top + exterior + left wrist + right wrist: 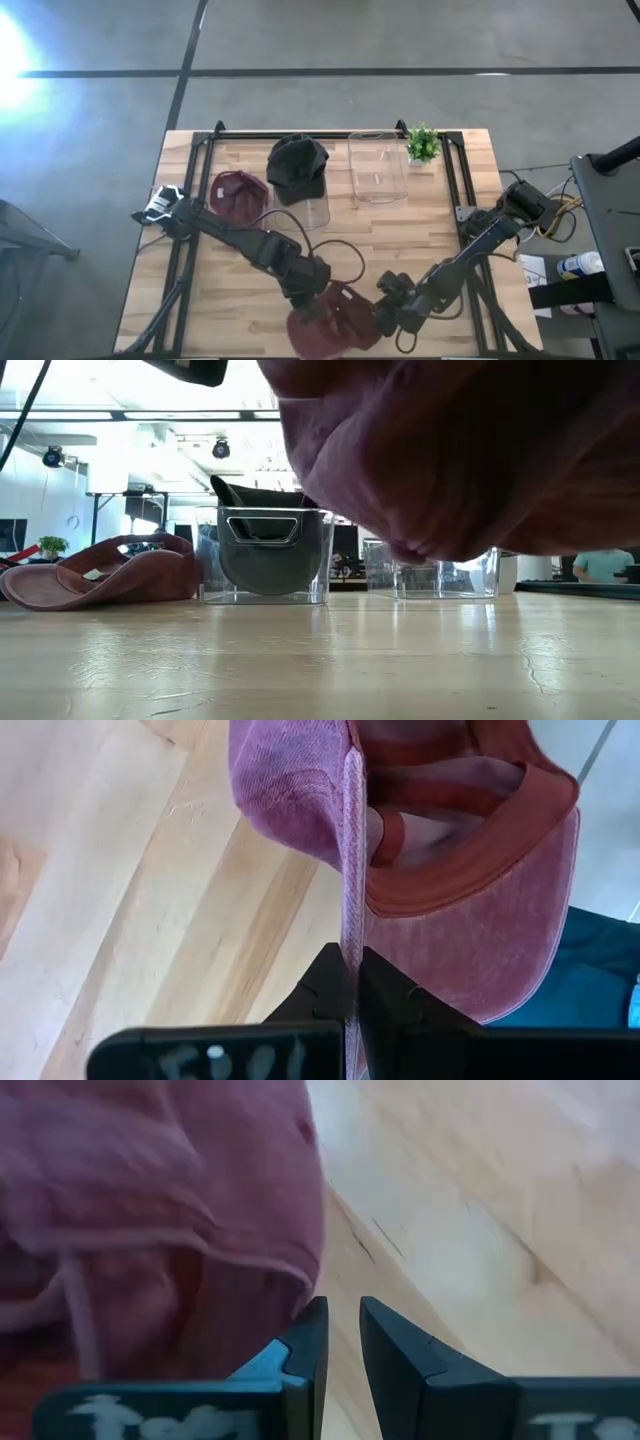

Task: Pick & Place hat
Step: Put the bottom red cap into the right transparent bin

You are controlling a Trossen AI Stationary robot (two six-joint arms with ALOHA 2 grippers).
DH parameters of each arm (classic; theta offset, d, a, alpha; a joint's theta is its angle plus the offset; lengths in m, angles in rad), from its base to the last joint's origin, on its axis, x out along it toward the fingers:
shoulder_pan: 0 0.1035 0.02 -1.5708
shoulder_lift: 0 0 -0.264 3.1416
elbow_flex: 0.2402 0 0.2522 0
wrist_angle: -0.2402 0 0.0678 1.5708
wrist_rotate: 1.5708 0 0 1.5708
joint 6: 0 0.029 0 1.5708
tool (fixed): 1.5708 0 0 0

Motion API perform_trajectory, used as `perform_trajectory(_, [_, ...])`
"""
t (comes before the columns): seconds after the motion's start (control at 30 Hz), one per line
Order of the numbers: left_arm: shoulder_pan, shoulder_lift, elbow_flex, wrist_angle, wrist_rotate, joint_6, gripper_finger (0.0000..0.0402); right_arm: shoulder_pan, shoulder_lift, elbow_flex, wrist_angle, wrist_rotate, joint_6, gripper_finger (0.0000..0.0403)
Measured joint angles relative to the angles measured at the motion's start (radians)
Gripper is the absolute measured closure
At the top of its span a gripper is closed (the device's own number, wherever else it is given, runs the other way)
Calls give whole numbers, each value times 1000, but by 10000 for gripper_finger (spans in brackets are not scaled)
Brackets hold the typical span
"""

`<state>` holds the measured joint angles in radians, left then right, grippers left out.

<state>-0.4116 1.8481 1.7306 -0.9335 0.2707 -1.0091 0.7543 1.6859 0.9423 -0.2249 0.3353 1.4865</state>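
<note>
Looking down from the high view, we see the left gripper (318, 300) and right gripper (388, 312) flanking the maroon hat (335, 322) at the table's near edge. Our left wrist view shows fingers pinched shut on its brim, likely for lifting. In the right wrist view a narrow gap stands beside the cloth; a grip looks doubtful.

Both arms (255, 245) dark, jointed, black cables looped alongside; left gripper (352, 995) fingers black, white lettering on body.
</note>
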Motion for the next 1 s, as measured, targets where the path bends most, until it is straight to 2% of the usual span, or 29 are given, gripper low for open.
perform_trajectory(0.1, [3,5,-6,10,-6,6,395,-25,-4,29,0,-4,-57,344])
perform_trajectory(0.43, [10,82,-102,230,0,-13,395,-122,-4,147,-3,-97,-244,344])
perform_trajectory(0.57, [11,85,-103,227,-66,-6,395,-127,8,140,-37,-154,-231,344])
perform_trajectory(0.73, [11,65,-103,194,-82,15,393,-96,5,133,-220,-151,-175,344])
perform_trajectory(1.0, [9,64,-129,159,-80,37,395,-73,-20,133,-330,-126,-170,344])
